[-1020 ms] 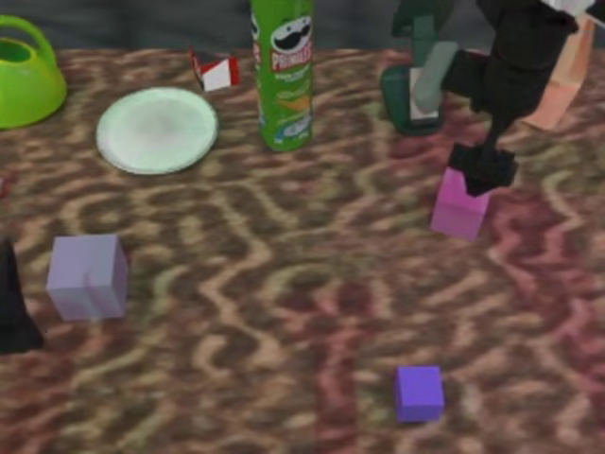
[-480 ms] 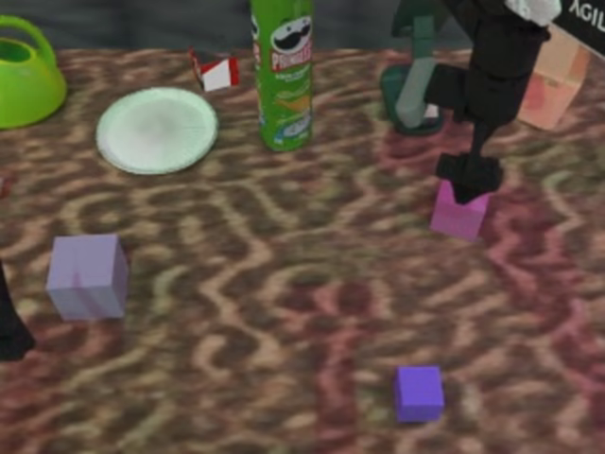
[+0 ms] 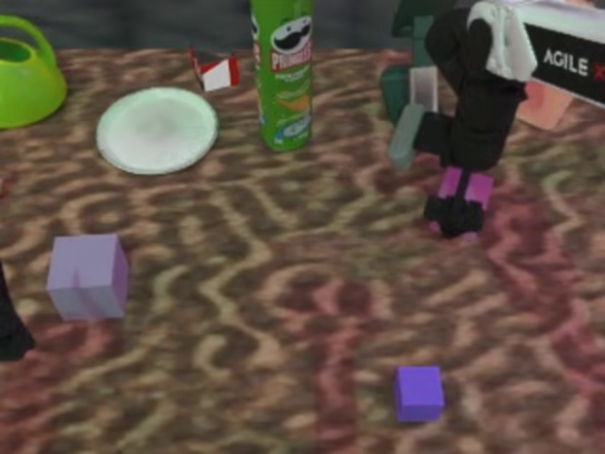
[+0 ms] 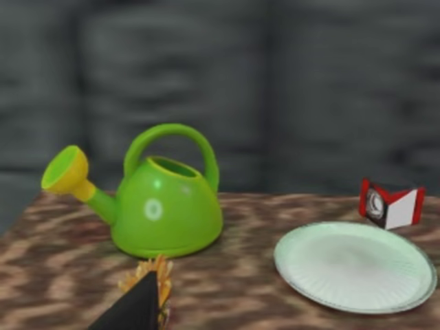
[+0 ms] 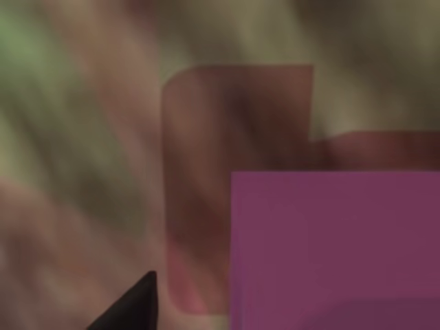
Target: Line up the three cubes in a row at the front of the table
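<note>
Landmark: the green chip can (image 3: 282, 74), upright at the back of the table (image 3: 284, 284).
Magenta cube (image 3: 464, 194): to the right of the can and a little nearer the front, flat on the table. It has no long axis; its faces are turned somewhat off the table edges. The right wrist view shows its flat top (image 5: 335, 240) filling the lower part of the picture.
Right gripper (image 3: 458, 210): down over the magenta cube, black fingers on either side; whether they press on it I cannot tell.
Lavender cube (image 3: 88, 276): well to the left of the can and towards the front, near the left edge.
Violet cube (image 3: 419, 392): right of the can, close to the front edge.
Left gripper (image 3: 9, 322): parked at the left edge, beside the lavender cube.
Open room: bare table stretches between the lavender and violet cubes along the front.
Back clutter: white plate (image 3: 157, 130), watering can (image 4: 155, 199) and red-and-white box (image 3: 216, 71), all left of the can.
</note>
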